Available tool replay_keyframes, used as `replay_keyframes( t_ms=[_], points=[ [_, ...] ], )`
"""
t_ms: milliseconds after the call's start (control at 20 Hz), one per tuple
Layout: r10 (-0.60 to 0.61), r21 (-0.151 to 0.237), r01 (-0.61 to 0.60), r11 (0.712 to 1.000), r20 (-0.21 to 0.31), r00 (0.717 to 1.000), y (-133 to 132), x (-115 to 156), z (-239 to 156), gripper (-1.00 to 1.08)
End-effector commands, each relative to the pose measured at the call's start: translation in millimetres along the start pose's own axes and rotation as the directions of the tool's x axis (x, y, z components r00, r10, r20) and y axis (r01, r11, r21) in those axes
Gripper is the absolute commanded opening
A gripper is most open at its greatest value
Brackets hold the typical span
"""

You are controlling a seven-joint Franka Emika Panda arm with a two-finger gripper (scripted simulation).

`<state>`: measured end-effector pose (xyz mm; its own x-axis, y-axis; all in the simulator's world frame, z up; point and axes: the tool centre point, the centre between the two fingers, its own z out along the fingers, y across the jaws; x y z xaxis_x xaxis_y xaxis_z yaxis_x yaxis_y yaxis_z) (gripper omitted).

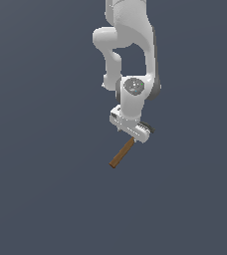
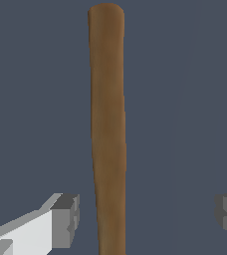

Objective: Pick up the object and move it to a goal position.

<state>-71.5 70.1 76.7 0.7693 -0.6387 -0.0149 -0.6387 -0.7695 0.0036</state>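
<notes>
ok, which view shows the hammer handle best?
The wrist view: the handle fills the frame lengthwise, running between the open gripper fingers. The exterior view shows only a short stretch of the handle poking out below the gripper; the head is hidden.

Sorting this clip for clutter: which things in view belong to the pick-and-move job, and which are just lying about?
Belongs to the job:
- hammer, only its brown wooden handle showing
- gripper, open, one finger on each side of the handle, neither touching it

Just lying about:
- nothing else shows; only the plain grey ground under the arm
</notes>
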Motion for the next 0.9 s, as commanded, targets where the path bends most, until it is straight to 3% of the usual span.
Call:
replay_keyframes(
  t_ms=[0, 850],
  points=[
    [0.040, 0.002, -0.040, 0.999, -0.005, 0.999, -0.7, -4.3, 3.3, 1.00],
    [0.116, 0.005, -0.116, 0.993, -0.014, 0.993, -2.0, -13.3, 14.7, 1.00]
  ],
)
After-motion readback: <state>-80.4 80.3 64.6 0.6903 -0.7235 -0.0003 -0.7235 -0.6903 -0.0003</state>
